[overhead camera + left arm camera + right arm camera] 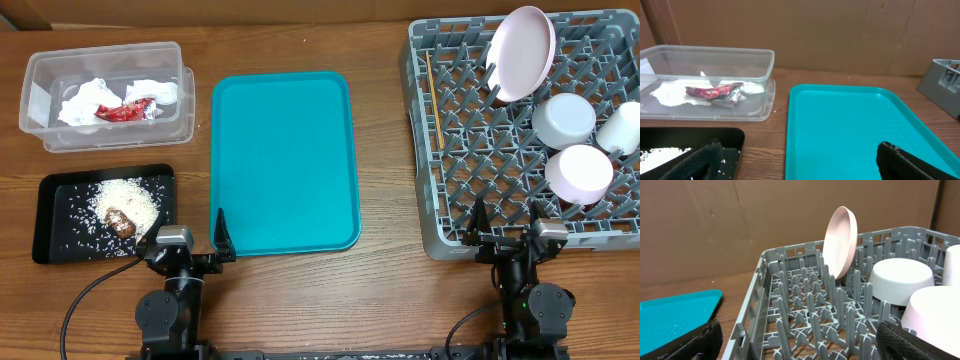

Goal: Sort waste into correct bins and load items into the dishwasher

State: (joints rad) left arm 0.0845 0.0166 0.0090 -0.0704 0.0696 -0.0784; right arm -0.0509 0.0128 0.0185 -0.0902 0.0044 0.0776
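In rack point(414, 120) | stick point(434, 100) lies front-to-back | left fingers point(222, 235), right fingers point(481, 220) wide, empty

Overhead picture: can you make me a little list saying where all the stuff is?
clear tub: white napkins, red wrapper
black tray: rice, brown lump
teal tray: middle of table
dish rack: pink plate on edge, grey bowl, white cup, pinkish dish, wooden stick
left gripper: open, by black tray
right gripper: open, by dish rack
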